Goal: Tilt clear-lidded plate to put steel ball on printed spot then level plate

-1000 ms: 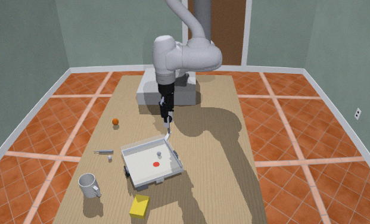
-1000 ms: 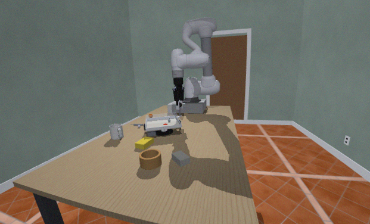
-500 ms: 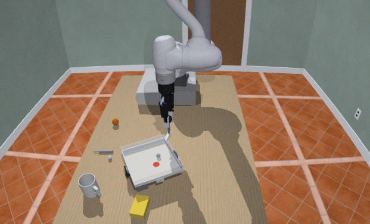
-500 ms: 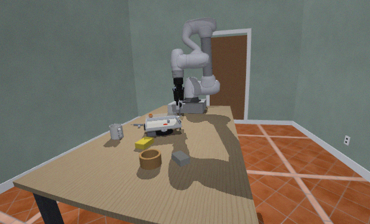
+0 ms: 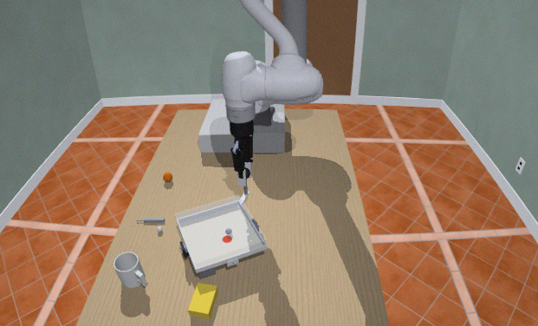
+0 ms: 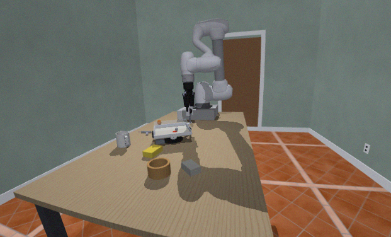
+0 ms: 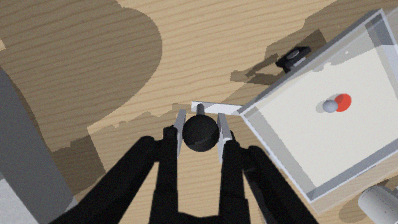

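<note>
The clear-lidded plate is a white square tray on a dark pivot base in the middle of the table. The steel ball lies at the edge of the red printed spot and overlaps its rim. A thin handle rises from the plate's far corner and ends in a black knob. My gripper hangs straight down over that corner and is shut on the knob.
An orange ball, a grey rod and a small loose grey ball lie left of the plate. A white mug and yellow block sit nearer. A wooden ring and grey block lie further forward.
</note>
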Available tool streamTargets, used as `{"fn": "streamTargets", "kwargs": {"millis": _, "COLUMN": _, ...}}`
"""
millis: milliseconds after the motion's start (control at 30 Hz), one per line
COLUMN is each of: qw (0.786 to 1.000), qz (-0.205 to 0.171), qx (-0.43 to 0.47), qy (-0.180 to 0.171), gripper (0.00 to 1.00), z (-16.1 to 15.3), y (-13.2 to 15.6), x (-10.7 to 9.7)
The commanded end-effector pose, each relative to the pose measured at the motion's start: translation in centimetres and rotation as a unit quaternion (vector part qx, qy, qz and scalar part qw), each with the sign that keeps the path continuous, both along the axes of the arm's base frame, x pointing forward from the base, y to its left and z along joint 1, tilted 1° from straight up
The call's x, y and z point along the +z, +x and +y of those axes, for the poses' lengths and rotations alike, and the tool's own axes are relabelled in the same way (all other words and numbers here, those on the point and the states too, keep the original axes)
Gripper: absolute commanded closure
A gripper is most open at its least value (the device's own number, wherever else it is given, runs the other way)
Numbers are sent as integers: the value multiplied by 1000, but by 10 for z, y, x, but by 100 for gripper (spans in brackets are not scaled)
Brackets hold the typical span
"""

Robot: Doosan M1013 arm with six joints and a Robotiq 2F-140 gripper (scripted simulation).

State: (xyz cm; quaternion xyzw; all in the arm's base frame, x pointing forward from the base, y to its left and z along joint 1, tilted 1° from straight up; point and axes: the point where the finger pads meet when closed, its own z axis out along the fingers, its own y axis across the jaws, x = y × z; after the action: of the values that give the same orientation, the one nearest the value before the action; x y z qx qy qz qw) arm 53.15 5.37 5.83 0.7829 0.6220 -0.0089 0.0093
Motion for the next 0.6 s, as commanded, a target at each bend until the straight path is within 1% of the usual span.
{"fn": "streamTargets", "kwargs": {"millis": 0, "qw": 1000, "qz": -1, "qx": 0, "qy": 0, "gripper": 100, "z": 0, "y": 0, "x": 0}}
{"fn": "streamTargets", "kwargs": {"millis": 167, "qw": 1000, "qz": -1, "qx": 0, "qy": 0, "gripper": 100, "z": 0, "y": -2, "x": -4}}
{"fn": "streamTargets", "kwargs": {"millis": 567, "qw": 1000, "qz": -1, "qx": 0, "qy": 0, "gripper": 100, "z": 0, "y": -2, "x": -5}}
